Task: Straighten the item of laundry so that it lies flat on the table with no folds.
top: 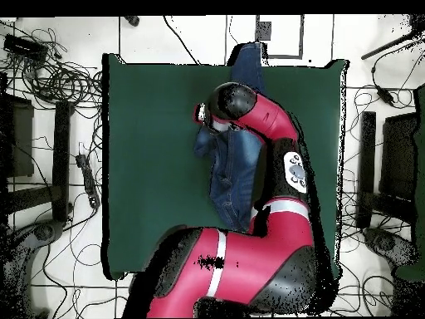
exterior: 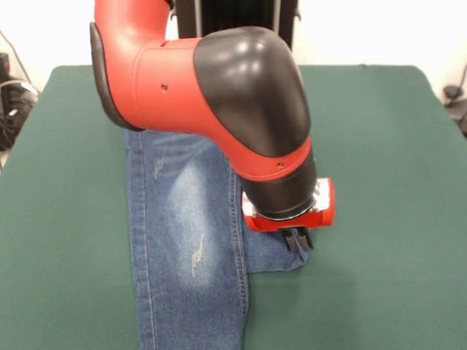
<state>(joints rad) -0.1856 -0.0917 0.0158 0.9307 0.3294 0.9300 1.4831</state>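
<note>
One pair of jeans point(exterior: 186, 240) lay lengthwise on the green surface point(exterior: 379, 146) at centre-left of the front view, running off the bottom edge, with a short folded piece of denim jutting out toward the lower centre. Just above that folded piece hung the end effector point(exterior: 298, 239), dark fingertips close together at the cloth; grip state could not be told. Seen overhead as denim point(top: 232, 166) beside the red arm point(top: 270, 125) at centre frame.

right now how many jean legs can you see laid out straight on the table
1: the jeans show one long leg running to the table's near edge. The other looks folded short beside the gripper; the arm hides part.
</note>
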